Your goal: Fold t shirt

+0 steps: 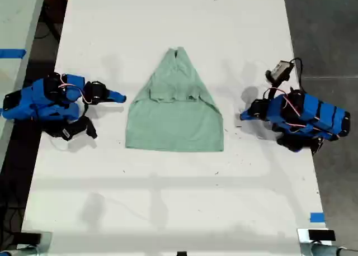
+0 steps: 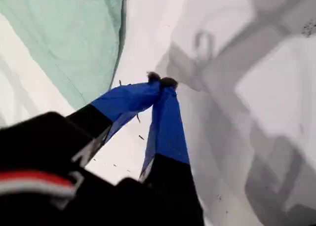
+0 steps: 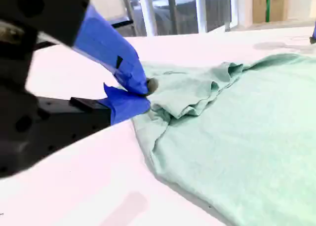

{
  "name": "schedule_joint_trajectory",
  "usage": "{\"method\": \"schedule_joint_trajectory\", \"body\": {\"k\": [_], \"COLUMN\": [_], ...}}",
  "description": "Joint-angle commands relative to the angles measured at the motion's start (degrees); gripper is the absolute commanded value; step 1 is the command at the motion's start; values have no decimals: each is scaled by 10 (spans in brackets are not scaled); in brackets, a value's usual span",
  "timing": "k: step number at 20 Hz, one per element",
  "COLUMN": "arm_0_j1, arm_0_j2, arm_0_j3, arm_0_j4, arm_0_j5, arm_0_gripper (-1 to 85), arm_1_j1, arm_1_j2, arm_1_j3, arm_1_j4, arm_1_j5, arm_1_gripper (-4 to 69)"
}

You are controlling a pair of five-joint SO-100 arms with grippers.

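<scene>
— Claws? 
— Both together, holding nothing; my first claw (image 2: 160, 80) is apart from the shirt (image 1: 174, 119), my second claw (image 3: 145, 93) just beside its bunched sleeve.
— Shirt? 
— Flat mid-surface (image 1: 168, 200), sleeves tucked in; I judge the next move needs only my first claw opened onto an edge.

The white bench (image 1: 168, 200) ran bright under overhead light, soft shadows across it. Dark grey floor (image 1: 330, 38) flanked it, blue tape (image 1: 316, 217) marked one edge. Beyond stood tall windows (image 3: 168, 9).
</scene>
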Motion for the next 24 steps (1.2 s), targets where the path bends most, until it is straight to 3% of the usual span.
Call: {"method": "schedule_joint_trajectory", "body": {"k": [1,8,9,10,12,15,19,22,24], "arm_0_j1": [-4,-3,-3,-4,-7,-6,-5,-4,-4], "arm_0_j2": [4,4,4,4,4,4,4,4,4], "arm_0_j3": [-2,-2,-2,-2,-2,-2,-2,-2,-2], "arm_0_j4": [27,25,25,24,22,22,22,23,23], "arm_0_j5": [-64,-54,-54,-51,-48,-48,-48,-48,-48], "arm_0_gripper": [-1,-1,-1,-1,-1,-1,-1,-1,-1], "arm_1_j1": [-32,-35,-36,-29,-38,-82,-106,-106,-105], "arm_1_j2": [1,1,-4,-11,-134,-425,-709,-825,-886], "arm_1_j3": [32,17,-4,-36,-135,-282,-433,-483,-479], "arm_1_j4": [-62,-66,-46,-53,-62,-127,-155,-183,-214], "arm_1_j5": [107,98,143,121,122,121,120,109,104], "arm_1_gripper": [-4,-3,-3,-3,-3,-2,219,240,188]}}
